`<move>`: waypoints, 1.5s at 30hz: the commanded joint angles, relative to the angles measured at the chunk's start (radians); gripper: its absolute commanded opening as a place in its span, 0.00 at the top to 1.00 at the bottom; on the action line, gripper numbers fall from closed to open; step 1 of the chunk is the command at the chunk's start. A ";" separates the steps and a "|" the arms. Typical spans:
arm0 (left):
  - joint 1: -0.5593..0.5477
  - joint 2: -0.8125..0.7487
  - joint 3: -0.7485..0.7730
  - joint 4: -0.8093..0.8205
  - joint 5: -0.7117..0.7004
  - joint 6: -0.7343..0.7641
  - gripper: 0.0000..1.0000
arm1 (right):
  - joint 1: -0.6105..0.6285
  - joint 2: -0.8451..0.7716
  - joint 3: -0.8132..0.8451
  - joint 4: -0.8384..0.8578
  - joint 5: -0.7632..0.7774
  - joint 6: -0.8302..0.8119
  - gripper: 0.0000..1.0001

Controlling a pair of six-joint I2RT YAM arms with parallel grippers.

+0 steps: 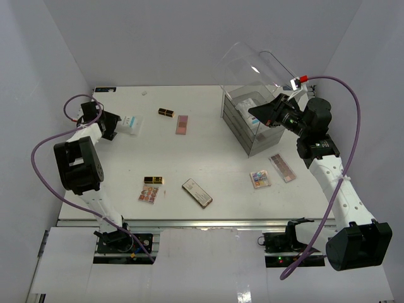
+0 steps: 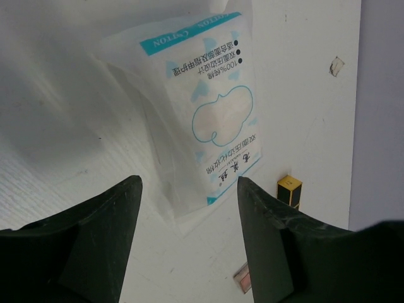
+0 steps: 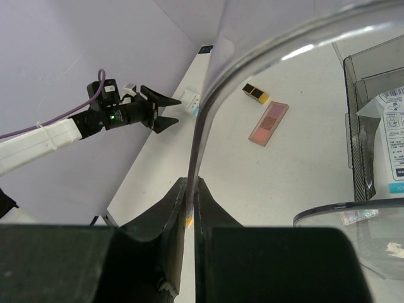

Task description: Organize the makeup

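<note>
A white packet with blue print [image 2: 202, 107] lies at the table's far left [image 1: 130, 122]. My left gripper [image 2: 189, 189] is open, and the packet's near end reaches between its fingertips without touching them. My right gripper [image 3: 192, 189] is shut on the rim of the clear lid [image 3: 252, 57], holding it raised over the acrylic box [image 1: 235, 120]. Another white packet [image 3: 396, 136] sits inside the box. On the table lie a lipstick [image 1: 166, 112], a pink palette [image 1: 182, 124], a second lipstick [image 1: 153, 180], a small palette [image 1: 149, 194] and a long pale compact [image 1: 197, 192].
Two more palettes [image 1: 260, 178] [image 1: 282, 167] lie in front of the box, close to the right arm. White walls close in the table on the left, back and right. The left arm's purple cable [image 1: 44, 148] loops beside the left wall.
</note>
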 commanded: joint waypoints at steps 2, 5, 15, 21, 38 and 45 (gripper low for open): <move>0.002 0.064 0.038 0.019 0.052 -0.043 0.36 | -0.014 -0.033 0.016 0.120 -0.009 -0.028 0.89; 0.002 0.095 0.054 0.022 0.066 -0.057 0.41 | -0.017 -0.037 0.017 0.118 -0.009 -0.028 0.89; 0.005 0.121 0.078 0.036 0.079 -0.057 0.53 | -0.024 -0.042 0.016 0.118 -0.011 -0.026 0.89; 0.014 0.117 0.060 0.077 0.127 -0.040 0.89 | -0.024 -0.046 0.010 0.119 -0.011 -0.024 0.89; 0.005 -0.123 -0.237 0.425 0.529 -0.037 1.00 | -0.027 -0.057 0.002 0.127 -0.011 -0.023 0.89; -0.062 -0.308 -0.337 0.467 0.617 -0.057 1.00 | -0.031 -0.059 0.003 0.129 -0.011 -0.020 0.89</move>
